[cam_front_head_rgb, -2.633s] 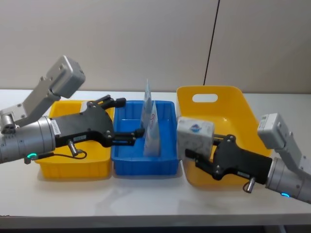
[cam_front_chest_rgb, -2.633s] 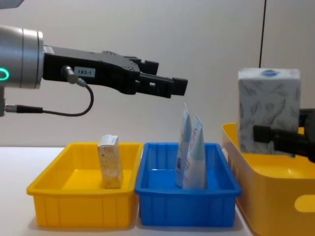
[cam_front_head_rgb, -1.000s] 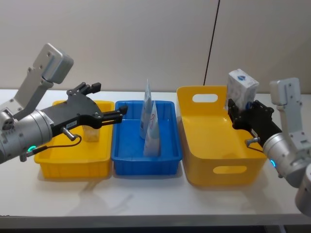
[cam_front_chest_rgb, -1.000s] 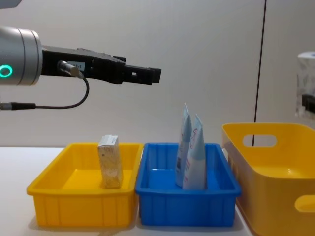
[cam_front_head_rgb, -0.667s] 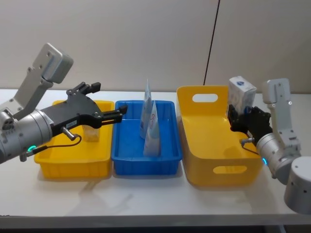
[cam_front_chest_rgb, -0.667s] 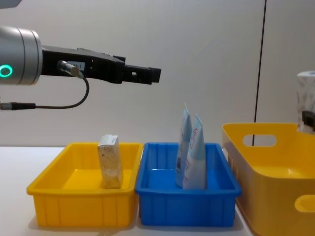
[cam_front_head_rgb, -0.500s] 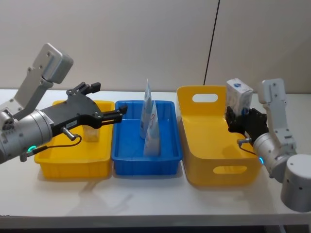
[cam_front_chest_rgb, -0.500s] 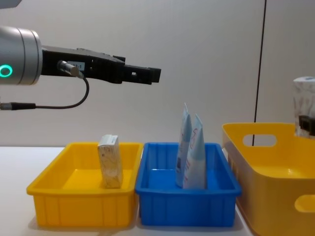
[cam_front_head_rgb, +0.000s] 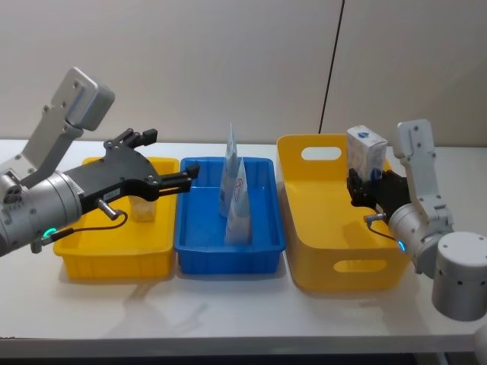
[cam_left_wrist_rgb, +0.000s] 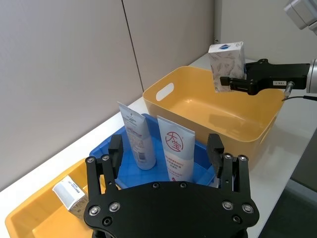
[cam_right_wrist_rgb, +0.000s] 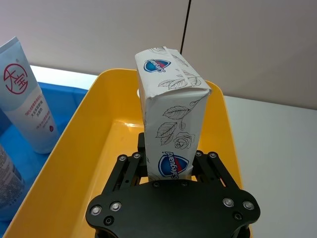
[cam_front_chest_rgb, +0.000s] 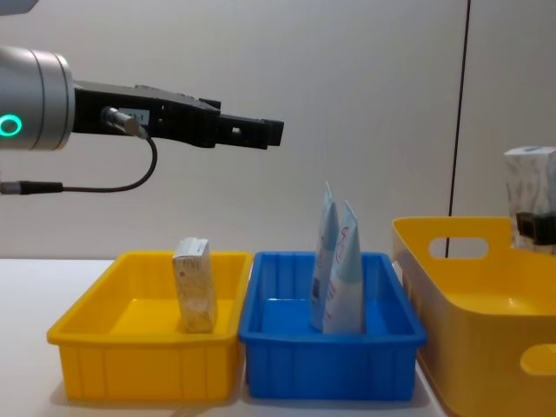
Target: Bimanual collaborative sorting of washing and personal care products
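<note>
The white leaf-print pouch (cam_front_head_rgb: pixel 367 153) has slid a little further inward over the large yellow bin (cam_front_head_rgb: pixel 342 283) than it was half a second ago, after the right arm had carried it out wide to the side. The left arm hasn't budged in the last second.

The right gripper (cam_front_head_rgb: pixel 359 187) is clamped on the lower part of the pouch, one finger pressed to each side. It holds the pouch upright, blue emblem on top, in the air above the right rear part of that bin. From the right wrist the pouch (cam_right_wrist_rgb: pixel 173 116) stands straight up out of the gripper (cam_right_wrist_rgb: pixel 171 154), with the bin's floor below it.

The left gripper (cam_front_head_rgb: pixel 186 176) hangs well above the bins with its fingers spread apart and nothing between them. Its tips are roughly over the spot where the small yellow bin (cam_front_head_rgb: pixel 114 255) meets the blue bin (cam_front_head_rgb: pixel 228 260).

Two pale-blue tubes (cam_front_chest_rgb: pixel 339 274) stand cap-down in the blue bin, close together but not touching. A beige carton (cam_front_chest_rgb: pixel 195 285) stands on end in the small yellow bin. All three bins sit side by side on the white table (cam_front_head_rgb: pixel 228 315).
</note>
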